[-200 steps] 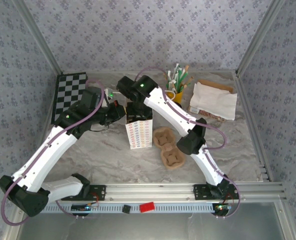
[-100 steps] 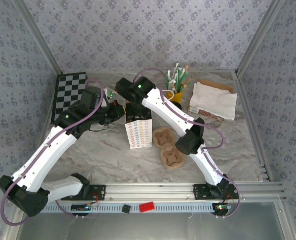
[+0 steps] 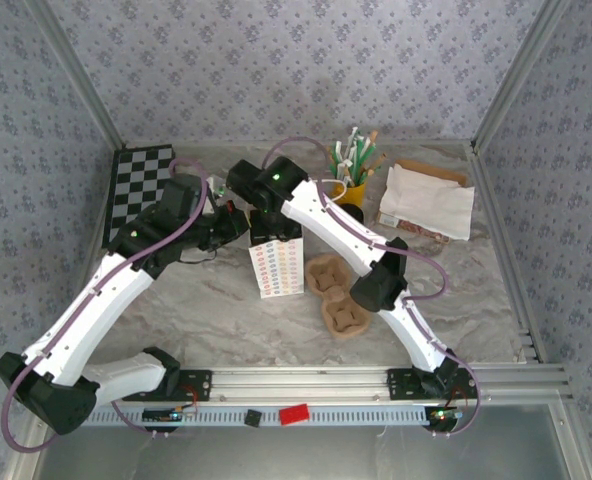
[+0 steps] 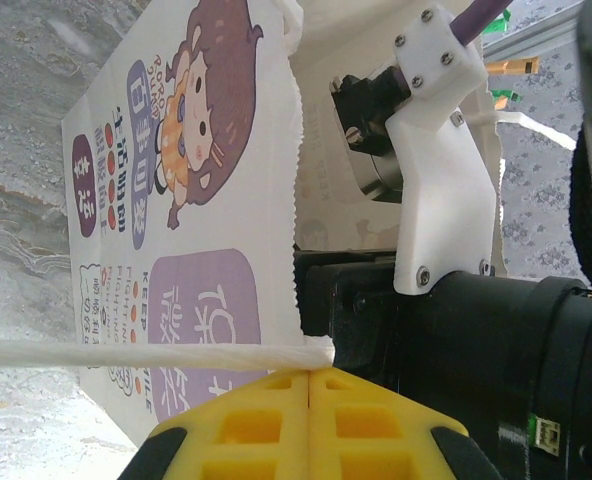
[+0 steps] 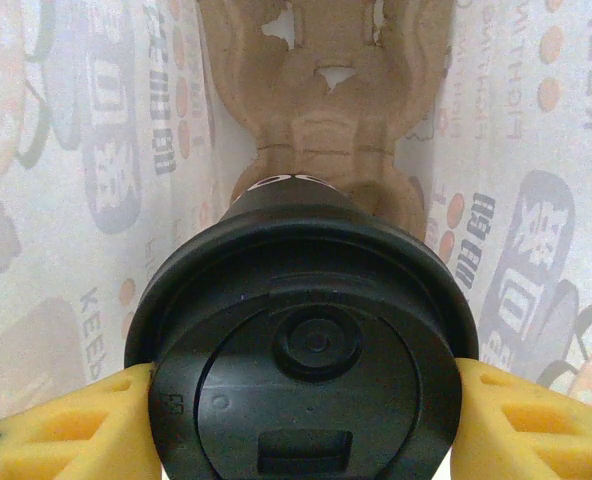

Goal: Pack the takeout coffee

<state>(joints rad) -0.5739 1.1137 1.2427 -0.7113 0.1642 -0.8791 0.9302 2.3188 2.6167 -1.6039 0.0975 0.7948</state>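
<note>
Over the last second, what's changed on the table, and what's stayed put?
The right arm shifted slightly left and dipped toward the paper bag, lowering the coffee cup held in the right fingers further into the bag's mouth. Unchanged: the left fingers stay shut on the bag handle, and the cardboard carriers beside the bag haven't moved.

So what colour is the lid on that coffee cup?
The lid is black; the right wrist view shows it best.

Bright, even diffuse light, soft faint shadows, wrist views blurred up close, whites slightly washed out
</note>
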